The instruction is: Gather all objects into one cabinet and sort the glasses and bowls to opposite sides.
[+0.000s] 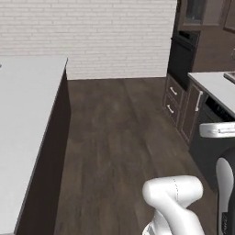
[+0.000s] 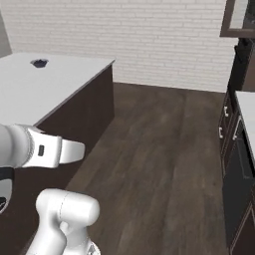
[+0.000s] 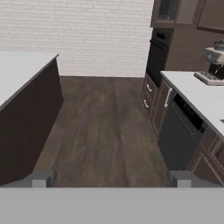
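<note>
The gripper (image 3: 112, 178) is standing wide open, holding nothing, facing down a dark wood floor (image 3: 105, 131) running between a grey-topped island (image 3: 17, 72) and a counter (image 3: 197, 94) toward a white brick wall (image 3: 78, 35); no cups or bowl are showing.

You see a pale island top (image 2: 55, 82) with one small dark object (image 2: 39, 63); a machine (image 3: 213, 61) sits on the right counter (image 3: 197, 94).

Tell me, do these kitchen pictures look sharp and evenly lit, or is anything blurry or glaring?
Left base view: flat, even light, no glare; the brick wall is soft and pixelated. Right base view: a small dark thing on the island counter is too blurred to name. Hand view: the countertop appliance at right is fuzzy; shadows are faint.
</note>
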